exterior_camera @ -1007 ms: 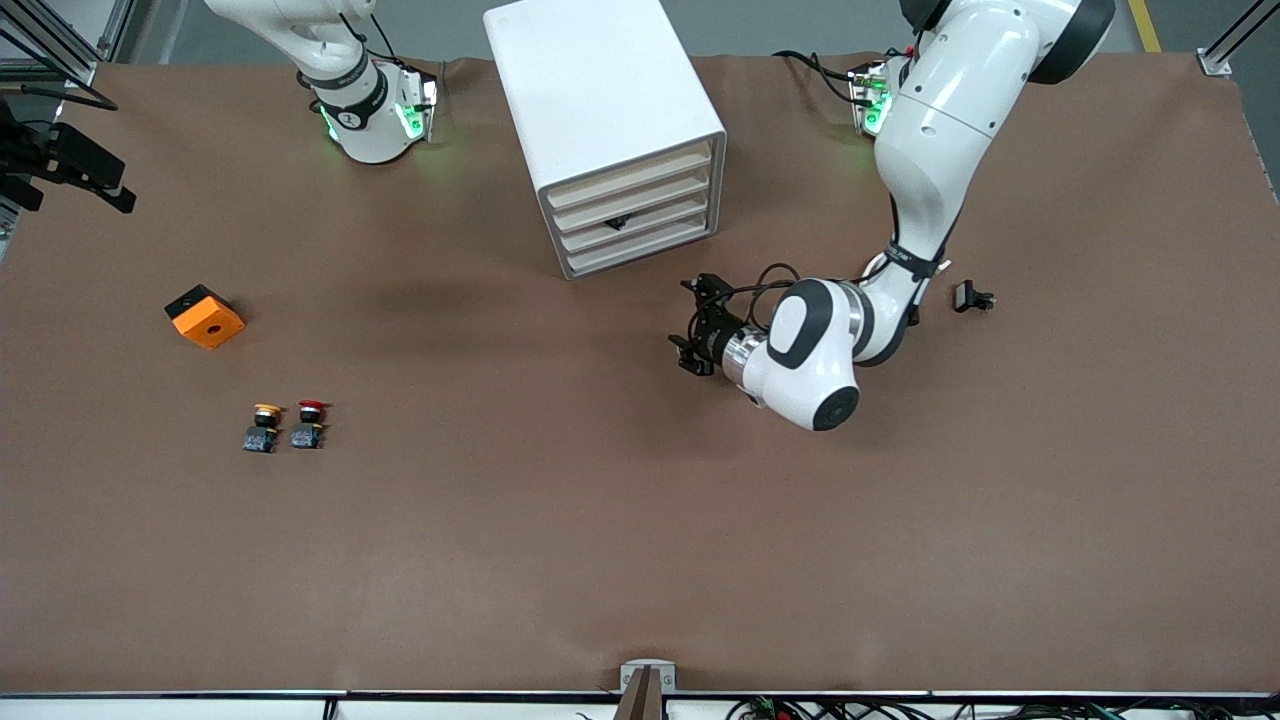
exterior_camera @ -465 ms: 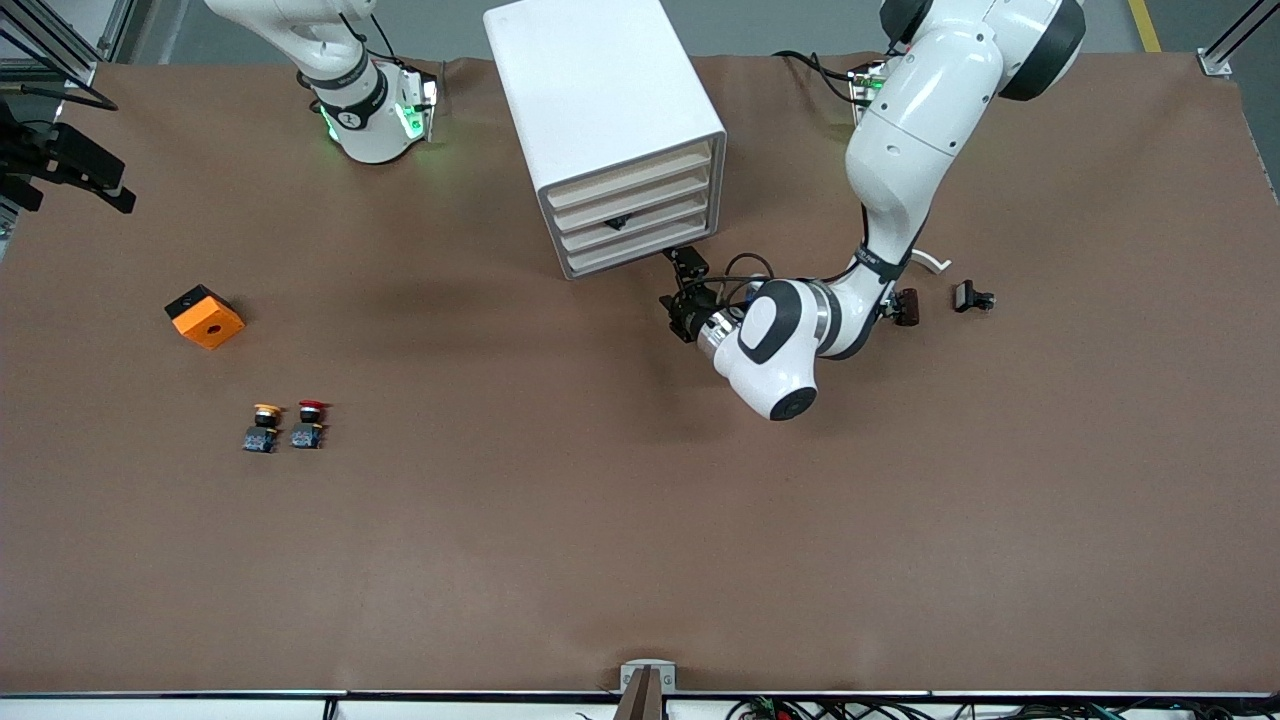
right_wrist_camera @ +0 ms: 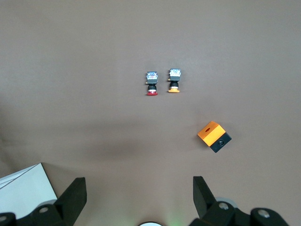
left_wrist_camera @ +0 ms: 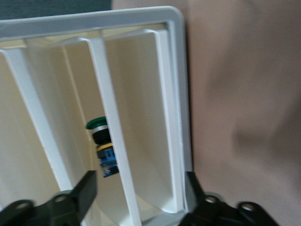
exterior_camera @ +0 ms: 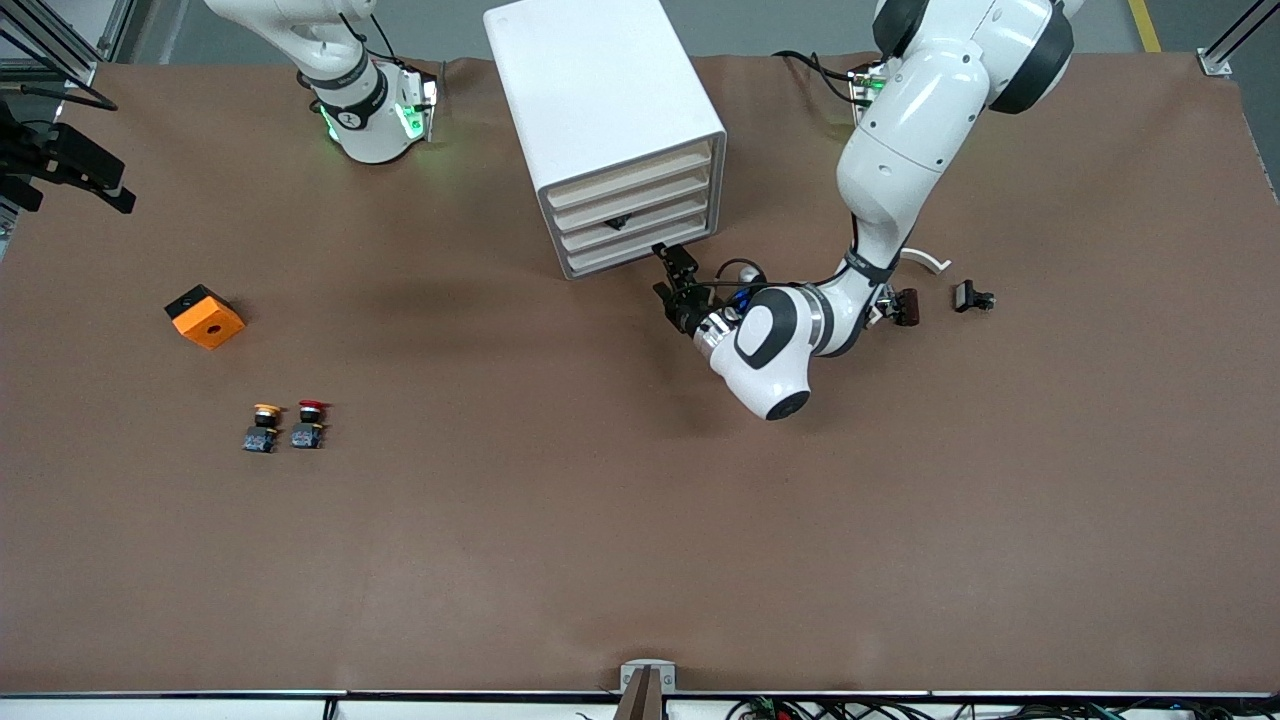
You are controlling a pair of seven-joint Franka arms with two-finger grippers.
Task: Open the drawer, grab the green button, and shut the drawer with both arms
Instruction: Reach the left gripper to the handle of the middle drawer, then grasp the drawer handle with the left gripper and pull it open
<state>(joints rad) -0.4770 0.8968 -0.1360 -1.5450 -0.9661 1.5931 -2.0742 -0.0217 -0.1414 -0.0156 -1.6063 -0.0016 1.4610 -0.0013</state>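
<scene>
The white cabinet [exterior_camera: 600, 110] stands at the table's back middle with all its drawers shut. The green-capped button [exterior_camera: 617, 221] shows as a dark spot inside the drawer [exterior_camera: 650, 212] just above the lowest one. In the left wrist view the button [left_wrist_camera: 99, 140] sits partly hidden by a cream drawer edge [left_wrist_camera: 113, 132]. My left gripper [exterior_camera: 672, 278] is open, close in front of the lowest drawers at the left arm's end of the cabinet. In its wrist view the gripper [left_wrist_camera: 140, 188] is empty. My right gripper [right_wrist_camera: 138, 197] is open and empty, high over the table.
A red-capped button [exterior_camera: 310, 423] and a yellow-capped button [exterior_camera: 264, 427] stand toward the right arm's end, with an orange and black block [exterior_camera: 204, 316] farther from the camera. Small black [exterior_camera: 973, 297] and brown [exterior_camera: 907, 306] parts lie by the left arm.
My left gripper has swung from the open table toward the cabinet and now stands at its lowest drawers. The right arm has not moved.
</scene>
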